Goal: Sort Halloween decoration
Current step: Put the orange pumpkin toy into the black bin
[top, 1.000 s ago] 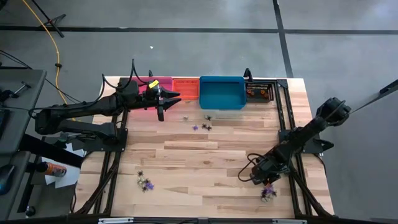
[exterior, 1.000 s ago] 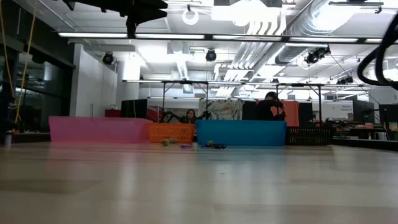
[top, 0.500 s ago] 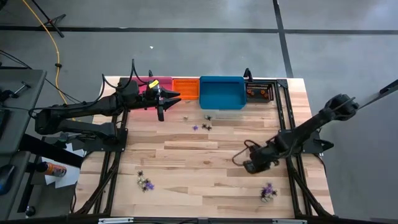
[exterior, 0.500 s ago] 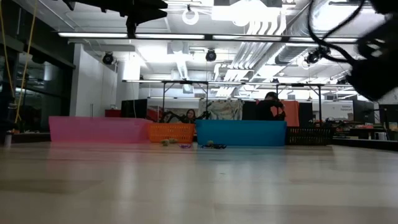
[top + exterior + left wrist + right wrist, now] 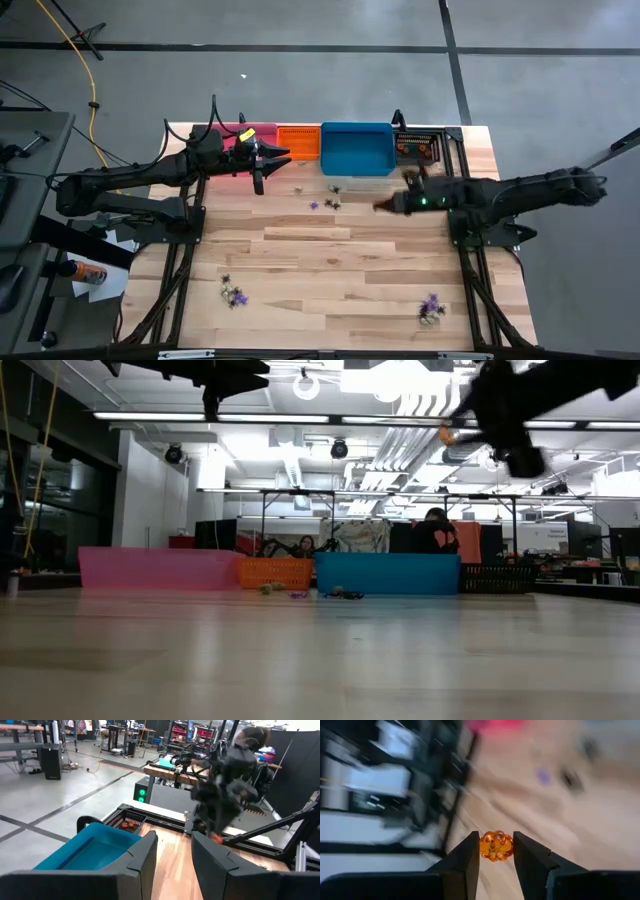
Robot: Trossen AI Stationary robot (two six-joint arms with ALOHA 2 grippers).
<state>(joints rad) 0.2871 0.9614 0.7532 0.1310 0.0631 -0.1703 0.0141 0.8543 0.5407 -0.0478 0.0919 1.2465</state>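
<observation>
Halloween decoration trinkets lie in three small clusters on the wooden table: one by the blue bin (image 5: 325,200), one near the front left (image 5: 233,293) and one near the front right (image 5: 431,308). My right gripper (image 5: 382,206) hangs high over the table's right half, shut on an orange pumpkin trinket (image 5: 496,846). The low view shows this gripper (image 5: 500,410) up near the ceiling lights. My left gripper (image 5: 268,165) waits open and level above the pink and orange bins, with nothing between its fingers (image 5: 145,855). My right gripper pinches the orange pumpkin trinket by its two opposite sides (image 5: 483,846) between its two fingers. The fingers point toward the table's left, slanting a little downward. The trinket is lifted well clear of the table.
Along the far edge stand a pink bin (image 5: 245,135), an orange bin (image 5: 298,142), a blue bin (image 5: 357,148) and a black bin (image 5: 417,148). Bare wood lies in the table's middle. People and workbenches show in the room beyond.
My right gripper has risen from the front right cluster and swung toward the far edge and the bins, carrying the orange trinket. It has tipped from pointing down to nearly level. The front right cluster stays on the table.
</observation>
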